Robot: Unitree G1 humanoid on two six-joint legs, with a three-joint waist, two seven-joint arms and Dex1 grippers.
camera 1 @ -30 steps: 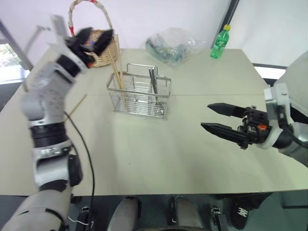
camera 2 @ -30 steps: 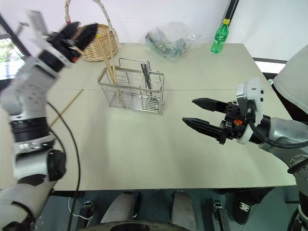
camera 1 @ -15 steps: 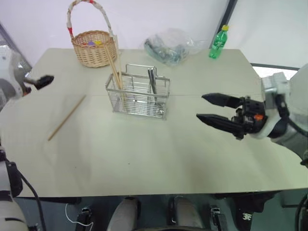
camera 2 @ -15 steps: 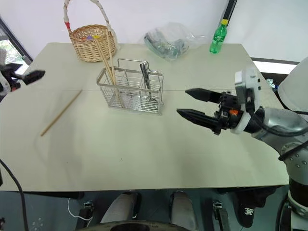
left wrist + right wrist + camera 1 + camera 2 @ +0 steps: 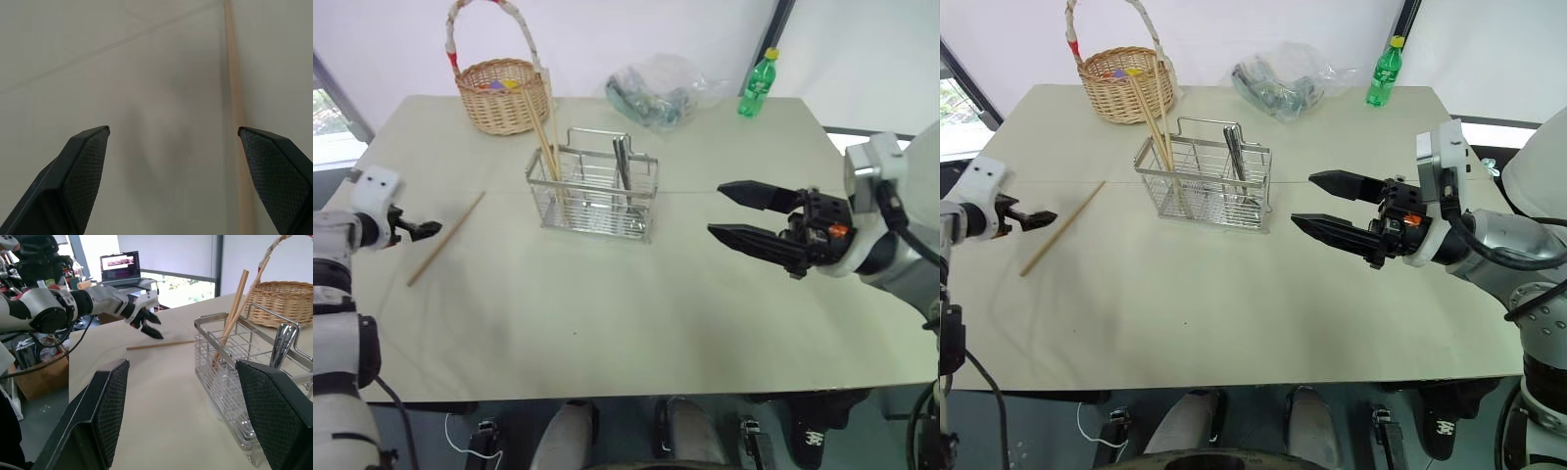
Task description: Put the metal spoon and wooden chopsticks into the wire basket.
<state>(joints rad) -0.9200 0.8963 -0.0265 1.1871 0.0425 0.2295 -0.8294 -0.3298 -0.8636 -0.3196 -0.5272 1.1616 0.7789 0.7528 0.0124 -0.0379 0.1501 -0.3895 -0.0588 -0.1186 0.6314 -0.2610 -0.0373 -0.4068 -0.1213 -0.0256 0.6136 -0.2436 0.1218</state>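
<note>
the step in hand looks like fetching the last chopstick. one stick (image 5: 1061,227) lies loose on the table (image 5: 1234,304), well left of the wire basket (image 5: 1203,186). the other chopsticks (image 5: 1154,125) already stand tilted in the basket's left compartment, and the spoon (image 5: 1235,162) stands in a middle compartment, bowl down among the wires as far as i can tell.

the left gripper (image 5: 1030,217) hovers just beside the middle of the loose stick, jaws spread wide and empty. in the left wrist view the stick (image 5: 236,117) runs close along the inside of one finger (image 5: 274,171), so it sits off-centre between the jaws. the right gripper (image 5: 1327,203) hangs above the table to the right of the basket, jaws spread, holding nothing.

next move, as i judge it: shift the left gripper so the stick lies midway between the fingers, come down to the table, and pinch it. a thin stick lying flat may roll or slip away.
</note>
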